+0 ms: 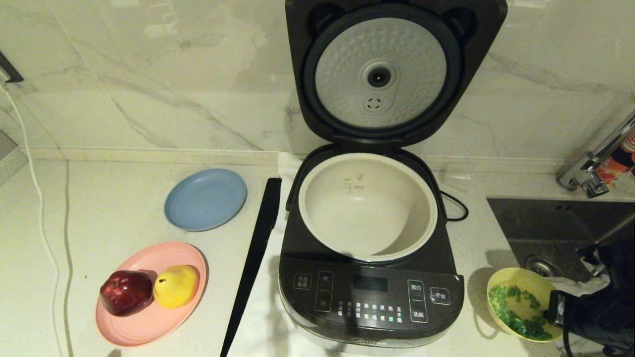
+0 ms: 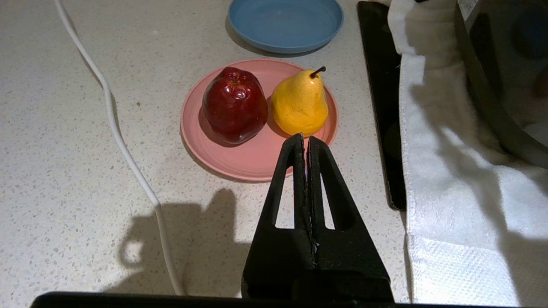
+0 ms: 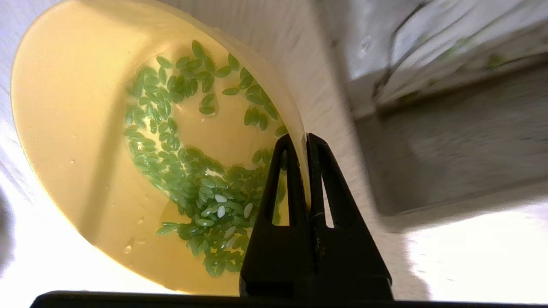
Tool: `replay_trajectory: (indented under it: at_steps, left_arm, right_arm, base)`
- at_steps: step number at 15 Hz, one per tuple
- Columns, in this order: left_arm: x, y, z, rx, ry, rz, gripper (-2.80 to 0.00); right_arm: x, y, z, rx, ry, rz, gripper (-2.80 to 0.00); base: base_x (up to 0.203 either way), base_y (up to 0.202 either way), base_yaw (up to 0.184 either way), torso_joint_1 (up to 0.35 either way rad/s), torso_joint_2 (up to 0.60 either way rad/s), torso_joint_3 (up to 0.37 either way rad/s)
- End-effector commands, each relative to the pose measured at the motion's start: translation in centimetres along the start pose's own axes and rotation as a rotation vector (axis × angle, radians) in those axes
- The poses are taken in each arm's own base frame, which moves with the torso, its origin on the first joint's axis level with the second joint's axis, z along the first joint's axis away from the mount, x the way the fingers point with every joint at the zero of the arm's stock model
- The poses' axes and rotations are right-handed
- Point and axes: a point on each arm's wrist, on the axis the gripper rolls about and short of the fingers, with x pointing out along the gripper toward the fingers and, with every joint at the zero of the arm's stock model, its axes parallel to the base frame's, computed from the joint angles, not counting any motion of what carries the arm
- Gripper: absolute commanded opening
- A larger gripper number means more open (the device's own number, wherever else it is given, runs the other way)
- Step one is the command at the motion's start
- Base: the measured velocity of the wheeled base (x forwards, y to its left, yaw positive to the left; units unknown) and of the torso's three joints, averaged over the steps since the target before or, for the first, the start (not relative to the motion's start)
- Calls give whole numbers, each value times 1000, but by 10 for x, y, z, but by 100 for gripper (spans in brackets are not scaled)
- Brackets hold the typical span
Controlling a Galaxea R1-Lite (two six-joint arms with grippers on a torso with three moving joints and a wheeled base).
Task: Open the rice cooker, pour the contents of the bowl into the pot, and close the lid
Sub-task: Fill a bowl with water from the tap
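The dark rice cooker stands mid-counter with its lid swung up, the dimpled silver plate facing me. The cream pot inside holds nothing visible. At the cooker's right sits the pale yellow bowl with green bits in a little liquid. My right gripper is shut on the bowl's rim, one finger inside and one outside. The left gripper is shut on nothing, hovering over the counter near the pink plate; it does not show in the head view.
A pink plate with a red apple and a yellow pear lies front left, a blue plate behind it. A black strip and a white cloth lie beside the cooker. A sink and tap are right.
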Motion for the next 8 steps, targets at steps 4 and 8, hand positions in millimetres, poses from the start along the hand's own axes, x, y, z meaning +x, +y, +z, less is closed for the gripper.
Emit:
replay_trajectory:
  at_steps: [4, 8]
  left_arm:
    - [0, 0, -1, 0, 2, 0, -280]
    - [0, 0, -1, 0, 2, 0, -280]
  right_arm:
    - [-37, -27, 49, 162, -115, -13, -280]
    - [-38, -76, 81, 340, -139, -64, -280]
  base:
    - [0, 0, 0, 0, 0, 0]
    - [0, 0, 0, 0, 0, 0]
